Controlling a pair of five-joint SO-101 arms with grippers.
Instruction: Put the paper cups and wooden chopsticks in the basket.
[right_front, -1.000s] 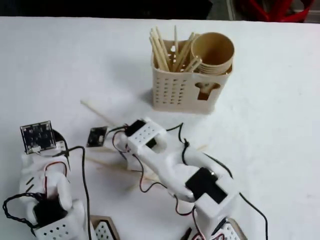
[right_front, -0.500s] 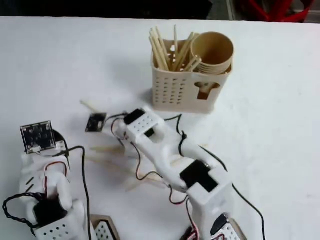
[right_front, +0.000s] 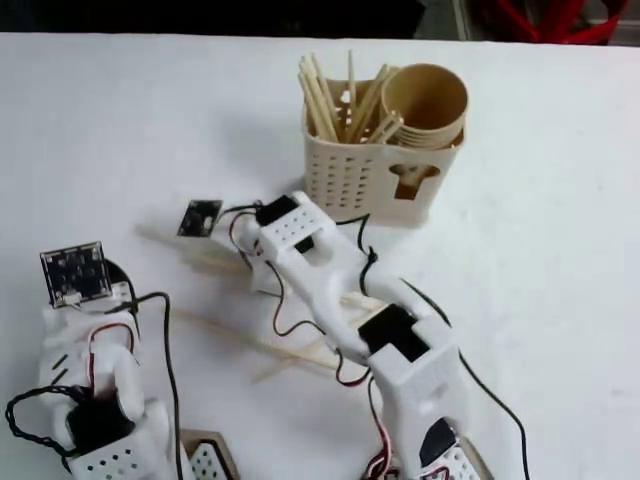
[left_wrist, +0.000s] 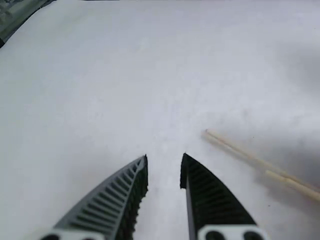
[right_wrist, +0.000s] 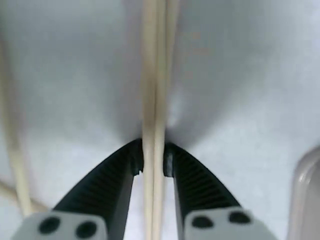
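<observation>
— What's in your right claw?
— Thin, pale wooden chopsticks, at least two side by side, straight and smooth. My ribbed black jaws are pinched narrow on them, close to the white table.
— And the left claw?
— Parted a little, holding nothing, with a loose stick lying near.
— Where's the basket?
— Farther across the table: cream plastic, boxy, walls full of small holes. A bundle of sticks stands in one side, too many to count. Round tan paper cups sit nested in the other. A few more sticks lie by my right arm.
</observation>
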